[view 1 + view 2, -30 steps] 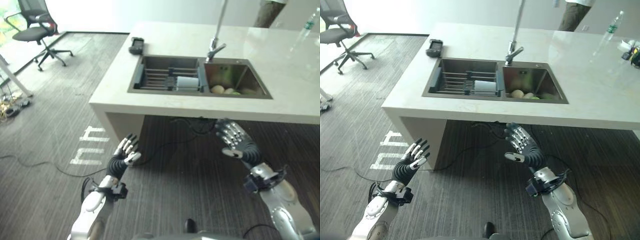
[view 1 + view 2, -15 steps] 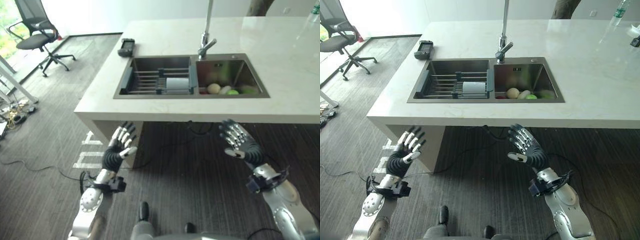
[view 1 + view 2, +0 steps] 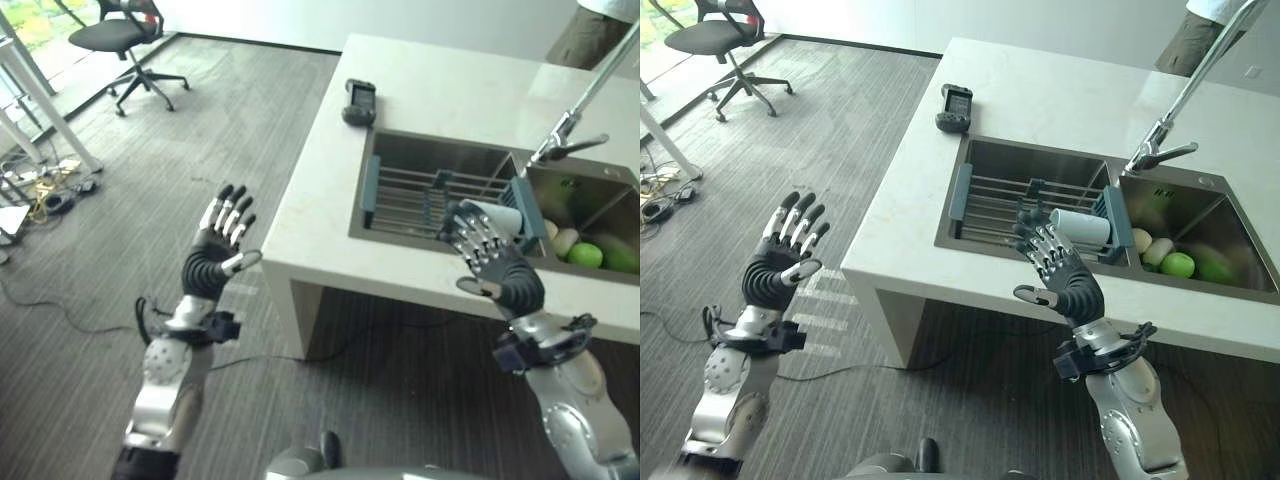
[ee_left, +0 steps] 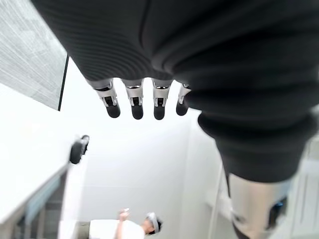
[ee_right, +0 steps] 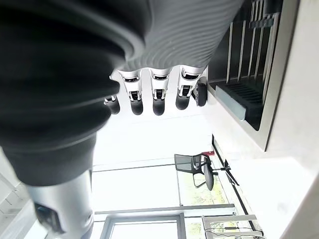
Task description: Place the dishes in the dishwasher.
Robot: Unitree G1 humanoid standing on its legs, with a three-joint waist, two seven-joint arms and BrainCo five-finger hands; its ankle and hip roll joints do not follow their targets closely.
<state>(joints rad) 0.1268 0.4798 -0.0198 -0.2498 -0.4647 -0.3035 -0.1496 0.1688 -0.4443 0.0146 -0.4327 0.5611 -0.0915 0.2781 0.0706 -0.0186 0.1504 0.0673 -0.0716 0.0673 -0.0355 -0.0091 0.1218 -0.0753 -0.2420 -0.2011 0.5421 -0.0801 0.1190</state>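
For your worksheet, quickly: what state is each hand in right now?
Left hand: open, fingers straight, holding nothing.
Right hand: open, fingers straight, holding nothing.

The left robot hand (image 4: 199, 59) is seen from just behind its wrist, its dark ribbed cover spreading across the upper part of the view and down one side. A row of silver fingers (image 4: 133, 99) with dark tips sticks out straight from under the cover, side by side and holding nothing. The thumb (image 4: 254, 209), silver below the cover, stands apart from them. Past the fingers lies a pale bench (image 4: 25, 169), with a small dark object (image 4: 78, 149) resting near its edge. Farther off, a person (image 4: 124, 230) in a light top stands with one hand raised, too far away for detail.
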